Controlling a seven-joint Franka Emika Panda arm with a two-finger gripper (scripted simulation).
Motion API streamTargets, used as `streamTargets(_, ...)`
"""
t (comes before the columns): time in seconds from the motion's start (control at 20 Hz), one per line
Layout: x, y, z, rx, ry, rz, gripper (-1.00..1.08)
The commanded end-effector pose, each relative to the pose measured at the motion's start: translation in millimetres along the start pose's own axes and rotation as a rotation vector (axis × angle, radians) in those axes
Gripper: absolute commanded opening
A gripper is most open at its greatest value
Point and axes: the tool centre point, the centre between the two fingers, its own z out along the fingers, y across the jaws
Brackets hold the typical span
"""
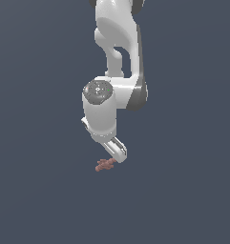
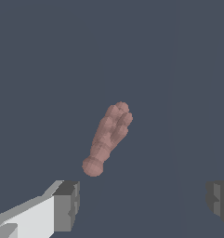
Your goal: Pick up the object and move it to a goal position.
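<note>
Below the white robot arm's gripper, on a flat dark grey-blue surface, lay the small reddish-brown, knobbly, elongated object. The exterior view showed it just under the fingertips and slightly toward that view's left, near them; whether it touched them could not be told. From the wrist view, the two dark grey finger pads stood wide apart with nothing between them, and the object lay ahead of the gap, nearer one pad than the other, not yet straddled.

It looked very light, being far smaller than the gripper, and probably rigid. Its lumpy outline, with a rounded knob at one end and a broader bumpy cluster at the other, suggested uneven contact, so it could roll or twist as the pads closed. The best hold seemed to be across the narrow width at the middle of its length, with the pads square to its long axis. A grip on the knob end would likely let it pivot or squirt out.
</note>
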Motion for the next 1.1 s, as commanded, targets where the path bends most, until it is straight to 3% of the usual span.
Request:
streamTargets(0.0, 4.5, -3.2, 3.0, 0.000, 0.000, 0.071, 1.00)
streamTargets(0.55, 20.5, -16.2, 15.7, -0.002, 0.003, 0.352, 1.00)
streamTargets(1.05, 26.8, -22.2, 21.5, -0.003, 0.005, 0.476, 1.00)
